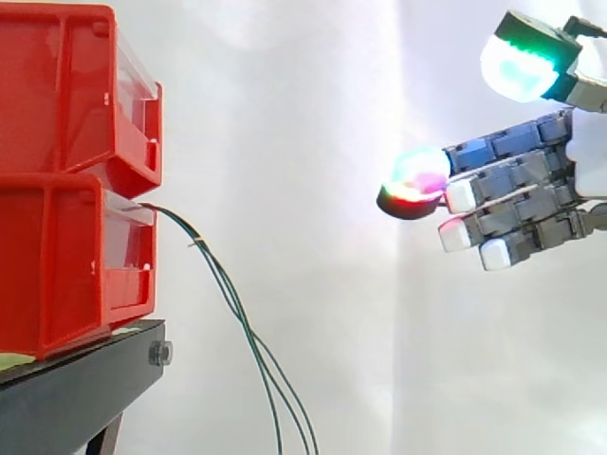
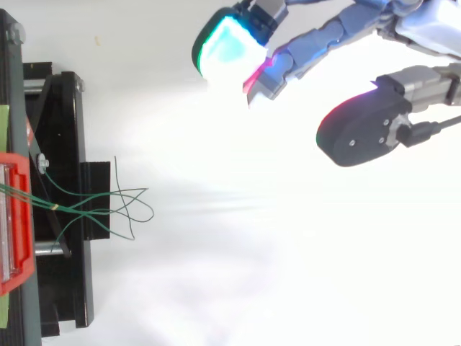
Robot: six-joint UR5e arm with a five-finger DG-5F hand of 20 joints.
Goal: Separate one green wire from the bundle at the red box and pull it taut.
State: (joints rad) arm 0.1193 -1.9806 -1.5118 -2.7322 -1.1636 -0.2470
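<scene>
Fingers: the fingers [image 1: 414,180] are stretched out and a little spread, holding nothing; the pads glow magenta, red and green-cyan.
Hand: the hand [image 1: 531,194] hangs in the air at the right of the side view, with its tips pointing left toward the bins.
Green wires: the green wires [image 1: 232,303] are well apart from the hand, and no finger touches them.
Wire direction: they come out at the front of the lower red bin [image 1: 57,256], bend down to the right and then run almost straight down, slack.
Wires from above: they leave the bin toward the right and cross each other in loose loops [image 2: 108,205].
Bins: two red bins are stacked, the upper red bin [image 1: 66,95] on the lower one.
Support: the bins stand on a black stand [image 1: 76,389].
Room: a white curtain [image 1: 313,142] is behind everything.
</scene>
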